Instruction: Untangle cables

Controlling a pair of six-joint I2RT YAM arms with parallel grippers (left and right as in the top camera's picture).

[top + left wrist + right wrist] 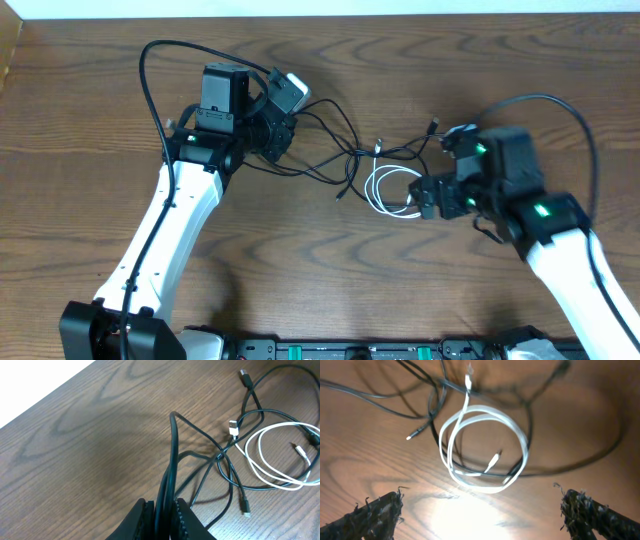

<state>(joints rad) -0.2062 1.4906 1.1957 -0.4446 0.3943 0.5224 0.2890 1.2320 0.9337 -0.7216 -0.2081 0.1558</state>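
Several thin black cables [345,155] lie tangled mid-table on the wooden table [80,150], with a coiled white cable [383,190] at their right. My left gripper [283,140] sits at the tangle's left end. In the left wrist view it [161,503] is shut on black cable strands [172,460] that run up from between its pads toward the tangle. My right gripper [425,198] hovers just right of the white coil. In the right wrist view it [481,496] is open wide with nothing between the fingers, and the white coil [520,440] lies ahead on the wood.
Thicker black arm cables [150,80] [575,115] loop above the left arm and over the right arm. The table's far edge [320,14] runs along the top. A black base rail [350,350] lies at the near edge between the arms.
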